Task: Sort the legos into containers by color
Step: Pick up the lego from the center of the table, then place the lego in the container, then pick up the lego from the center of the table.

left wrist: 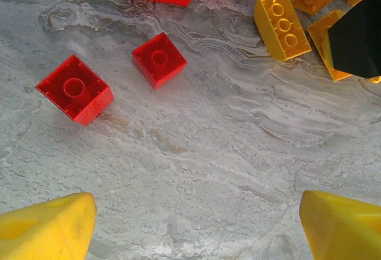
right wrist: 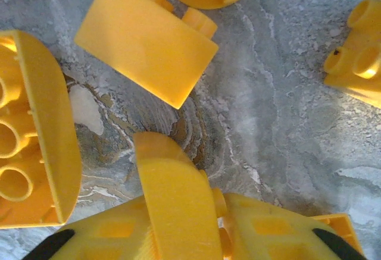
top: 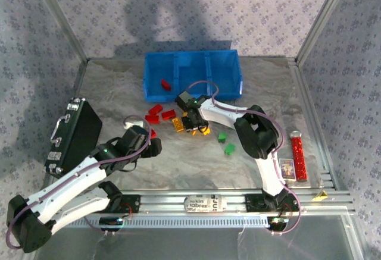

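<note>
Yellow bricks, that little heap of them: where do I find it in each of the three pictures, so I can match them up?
Top external: the yellow bricks lie mid-table, just in front of the blue bin.
Left wrist: upper right corner.
Right wrist: close up, spread around the frame.
Shared landmark: the red bricks lie just left of the yellow ones.

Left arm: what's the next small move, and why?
Probably ease the left gripper forward and lower it over the nearest red brick: its fingers stand wide open, holding nothing, and that brick lies loose just ahead.
</note>
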Controlling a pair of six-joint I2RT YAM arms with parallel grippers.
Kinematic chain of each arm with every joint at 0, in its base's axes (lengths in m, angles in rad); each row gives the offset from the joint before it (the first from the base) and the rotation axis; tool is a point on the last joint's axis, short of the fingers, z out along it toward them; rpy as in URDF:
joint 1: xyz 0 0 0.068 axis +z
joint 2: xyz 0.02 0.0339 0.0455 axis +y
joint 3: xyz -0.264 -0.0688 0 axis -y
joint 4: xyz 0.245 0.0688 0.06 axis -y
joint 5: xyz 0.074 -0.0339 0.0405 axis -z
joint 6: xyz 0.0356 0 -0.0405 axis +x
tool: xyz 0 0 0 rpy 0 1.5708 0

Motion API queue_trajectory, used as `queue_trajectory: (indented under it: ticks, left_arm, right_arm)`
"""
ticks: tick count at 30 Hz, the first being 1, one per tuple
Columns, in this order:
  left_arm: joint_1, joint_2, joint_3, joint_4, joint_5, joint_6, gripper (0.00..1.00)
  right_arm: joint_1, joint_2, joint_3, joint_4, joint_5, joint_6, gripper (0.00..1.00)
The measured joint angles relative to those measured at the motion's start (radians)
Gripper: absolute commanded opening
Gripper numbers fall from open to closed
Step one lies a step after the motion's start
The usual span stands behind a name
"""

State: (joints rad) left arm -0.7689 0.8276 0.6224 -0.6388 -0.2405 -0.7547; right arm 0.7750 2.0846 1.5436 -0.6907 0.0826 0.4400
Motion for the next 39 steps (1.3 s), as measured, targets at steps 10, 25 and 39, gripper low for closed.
queue_trajectory:
  ticks: [10,25,39]
  left_arm:
    - [0.000,0.000,0.019,0.000,-0.014,0.005,0.88]
    - [-0.175,0.210,0.149,0.037,-0.071,0.008,0.88]
    - [-0.124,0.381,0.154,0.123,-0.055,0.054,0.88]
  right_arm:
    - [-0.051,-0.130,0.067,-0.059,0.007,-0.017,0.25]
    - [-0.182,0.005,0.516,-0.173,0.099,-0.135,0.97]
    - [-0.125,-0.674,-0.446,-0.094,0.155,0.010,0.85]
